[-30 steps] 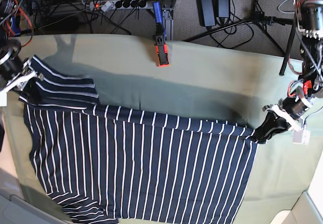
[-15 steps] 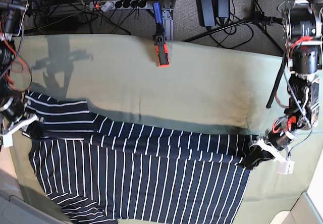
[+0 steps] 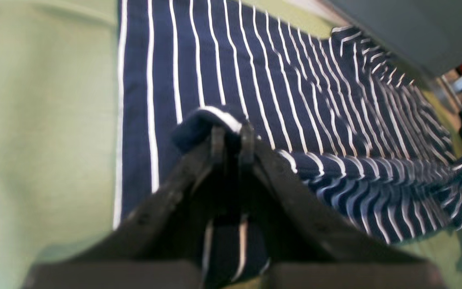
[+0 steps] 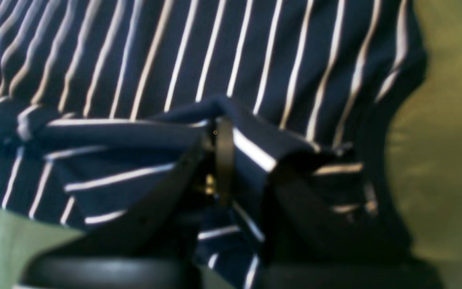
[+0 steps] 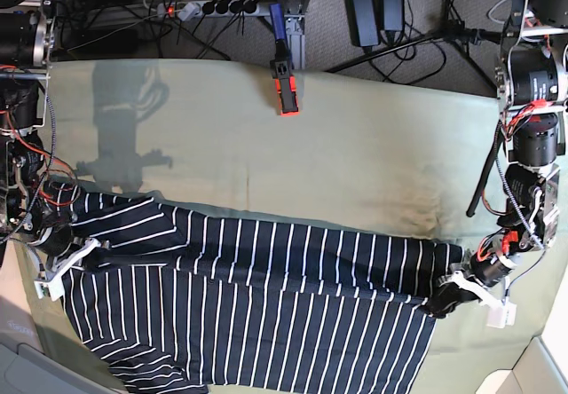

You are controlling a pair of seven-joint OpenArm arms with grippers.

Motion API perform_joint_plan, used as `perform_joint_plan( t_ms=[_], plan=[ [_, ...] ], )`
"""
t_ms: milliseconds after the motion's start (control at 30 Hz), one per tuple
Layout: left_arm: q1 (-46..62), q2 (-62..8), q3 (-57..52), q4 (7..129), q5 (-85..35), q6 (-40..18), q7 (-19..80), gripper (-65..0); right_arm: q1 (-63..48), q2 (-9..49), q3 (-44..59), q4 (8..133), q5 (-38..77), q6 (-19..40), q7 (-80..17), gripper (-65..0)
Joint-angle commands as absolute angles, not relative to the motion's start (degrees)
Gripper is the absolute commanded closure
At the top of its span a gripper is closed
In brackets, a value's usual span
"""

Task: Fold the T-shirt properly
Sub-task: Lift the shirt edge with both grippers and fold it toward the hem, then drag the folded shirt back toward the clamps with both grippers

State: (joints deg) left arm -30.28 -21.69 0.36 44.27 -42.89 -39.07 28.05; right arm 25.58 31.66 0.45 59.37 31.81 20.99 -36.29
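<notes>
The navy T-shirt (image 5: pixel 257 296) with thin white stripes lies across the near half of the pale green cloth (image 5: pixel 355 154), its far edge folded over toward me. My left gripper (image 5: pixel 448 301) is shut on the shirt's right corner; in the left wrist view the fingers (image 3: pixel 231 136) pinch a fold of shirt (image 3: pixel 295 100). My right gripper (image 5: pixel 64 250) is shut on the shirt's left sleeve end; the right wrist view shows the fingers (image 4: pixel 223 152) clamped on bunched striped fabric (image 4: pixel 175 60).
An orange and black clamp (image 5: pixel 285 88) grips the table's far edge. Cables, a power strip (image 5: pixel 213 5) and tripod legs lie on the floor behind. Table corners are close at bottom left and bottom right.
Both grippers have carried the shirt's far edge toward the near side. The folded-over band now lies lower over the shirt's body, and more green cloth shows behind it.
</notes>
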Motion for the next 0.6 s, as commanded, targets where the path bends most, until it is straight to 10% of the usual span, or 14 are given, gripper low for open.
perform_joint_plan(
  t_ms=[0,133,567],
  plan=[
    [-32.01,-22.39,0.54,45.04,-43.81,-40.00,26.83,-15.0,27.22,32.10,0.69,59.66,31.70,23.33,-33.95,-4.9],
    [-32.08,-22.44,1.26,45.04,-44.12,-40.00,26.83,-27.6,27.22,30.50,0.75,59.20,29.98,23.09,-32.97,-45.1],
    [-30.33,-28.10,-8.49,45.04,-58.11,-40.00,42.06,-27.6,25.47,31.75,25.32,61.21,28.03,20.75,-45.45,-44.7]
  ],
)
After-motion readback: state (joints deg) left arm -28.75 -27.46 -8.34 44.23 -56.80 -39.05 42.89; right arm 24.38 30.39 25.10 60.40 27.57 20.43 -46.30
